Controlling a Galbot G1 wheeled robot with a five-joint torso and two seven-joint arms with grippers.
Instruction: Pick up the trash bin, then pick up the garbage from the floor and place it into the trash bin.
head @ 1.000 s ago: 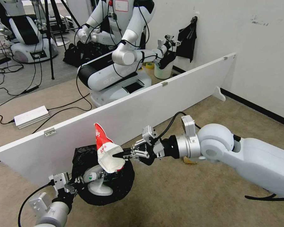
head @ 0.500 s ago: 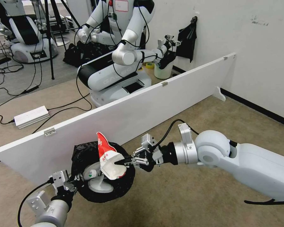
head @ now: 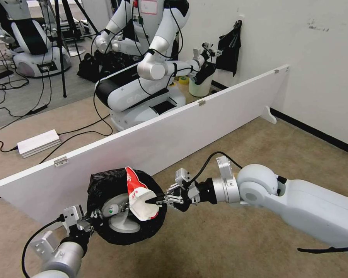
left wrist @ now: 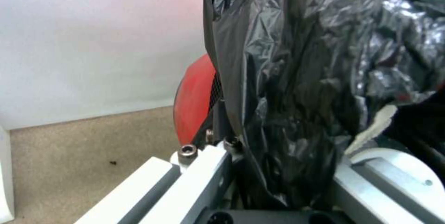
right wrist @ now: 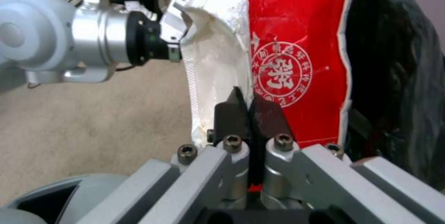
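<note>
Cup over the bin

The right pincer [head: 154,200] pinches the flattened red-white paper cup [head: 140,195] above the trash bin [head: 124,206]; the left pincer [head: 89,223] clamps the bin's bag-covered rim.

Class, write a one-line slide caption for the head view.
Right gripper holds a crushed red-white paper cup over the trash bin, which the left gripper holds by its rim.

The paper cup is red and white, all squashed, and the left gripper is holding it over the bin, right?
Not quite: the right gripper holds it, not the left one. The head view shows it pinching the squashed red-and-white paper cup over the trash bin. The left gripper grips the bin's rim instead.
</note>
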